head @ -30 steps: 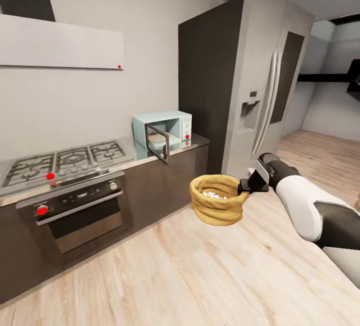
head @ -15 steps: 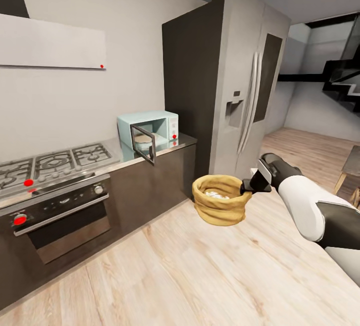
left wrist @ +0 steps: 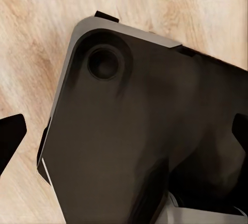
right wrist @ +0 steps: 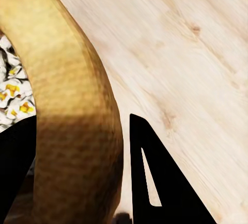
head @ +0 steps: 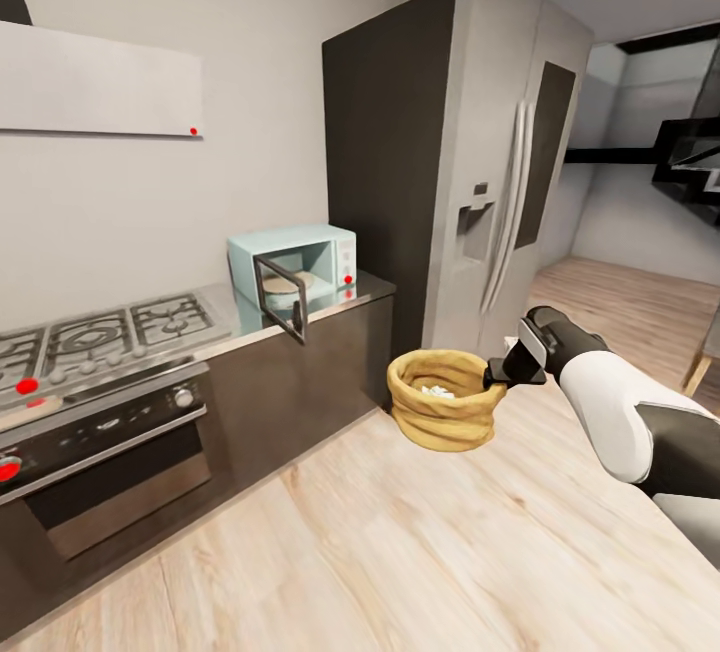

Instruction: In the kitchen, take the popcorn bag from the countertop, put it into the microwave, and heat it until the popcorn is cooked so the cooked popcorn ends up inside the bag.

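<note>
Upright tan popcorn bag (head: 441, 413) holds white popcorn (head: 436, 391); mint microwave (head: 295, 267) on countertop (head: 345, 298), door open.

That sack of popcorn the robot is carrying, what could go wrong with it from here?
The right gripper pinches the popcorn bag only by its rim, above the floor, so it might slip or tip and spill the popcorn. The microwave door stands open over the countertop edge, and the bag could knock it.
</note>
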